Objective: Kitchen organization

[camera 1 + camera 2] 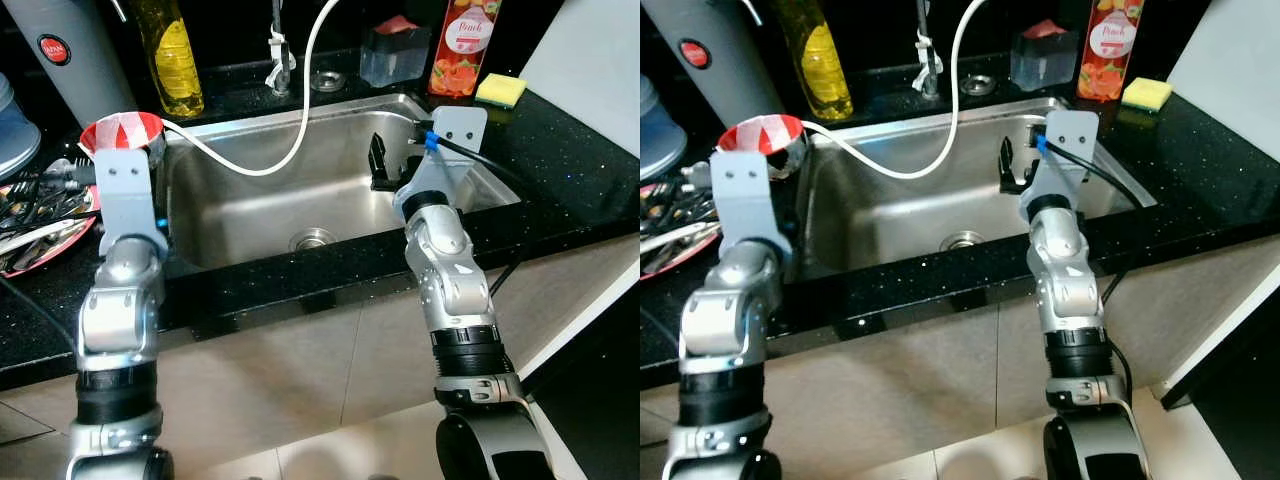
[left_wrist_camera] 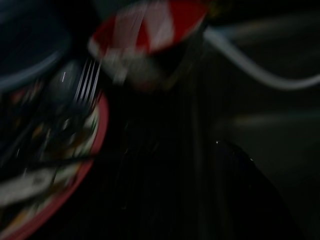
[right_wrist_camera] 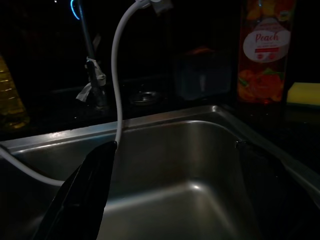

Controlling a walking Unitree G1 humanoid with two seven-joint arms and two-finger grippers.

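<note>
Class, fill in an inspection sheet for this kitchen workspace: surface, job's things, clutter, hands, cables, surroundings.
Surface: black speckled stone counter around a stainless steel sink, basin bare.
Job's things: red and white paper cup at the sink's left rim; red-rimmed plate of metal cutlery on the left.
Clutter: yellow liquid bottle, peach-labelled bottle, yellow sponge, clear plastic holder.
Hands: left hand near the cup; right hand open over the sink.
Cables: white hose looping into the sink.
Surroundings: beige cabinet front.
</note>
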